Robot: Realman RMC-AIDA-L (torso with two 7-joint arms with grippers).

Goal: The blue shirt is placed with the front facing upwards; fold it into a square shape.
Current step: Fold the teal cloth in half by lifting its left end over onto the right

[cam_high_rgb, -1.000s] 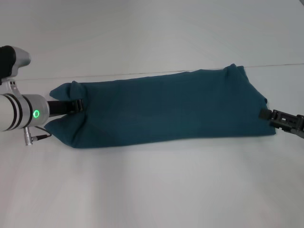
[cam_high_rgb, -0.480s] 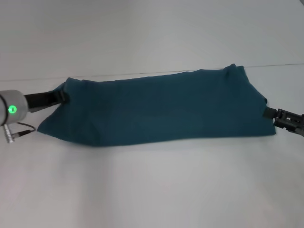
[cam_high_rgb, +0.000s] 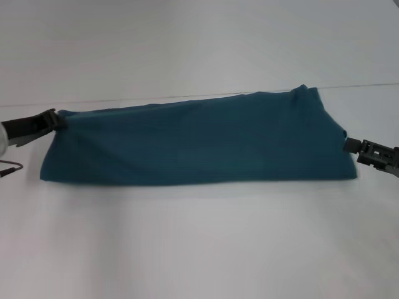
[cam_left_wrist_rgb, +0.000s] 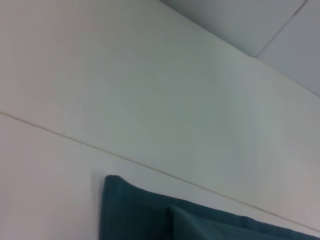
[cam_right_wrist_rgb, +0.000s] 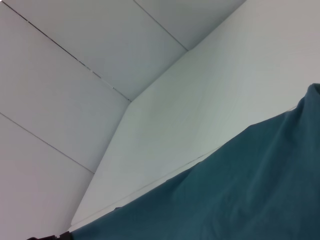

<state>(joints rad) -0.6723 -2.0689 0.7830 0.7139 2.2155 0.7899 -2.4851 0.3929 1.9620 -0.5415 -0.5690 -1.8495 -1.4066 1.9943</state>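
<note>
The blue shirt (cam_high_rgb: 199, 140) lies folded into a long teal band stretched across the white table (cam_high_rgb: 199, 249); no lettering or collar shows. My left gripper (cam_high_rgb: 55, 119) is at the band's far left upper corner, shut on the cloth. Over at the right end, my right gripper (cam_high_rgb: 348, 144) is open at the shirt's edge. The left wrist view shows a folded corner of the shirt (cam_left_wrist_rgb: 135, 215). A wide stretch of the shirt (cam_right_wrist_rgb: 240, 190) fills the lower right of the right wrist view.
A thin seam (cam_high_rgb: 361, 86) runs across the table behind the shirt. Bare white tabletop lies in front of and behind the band. The wall panels (cam_right_wrist_rgb: 75, 75) rise beyond the table's far edge.
My left gripper has moved left with the shirt's end, drawing the bunched left side out into a flat, longer band. The right gripper and right end have barely moved.
</note>
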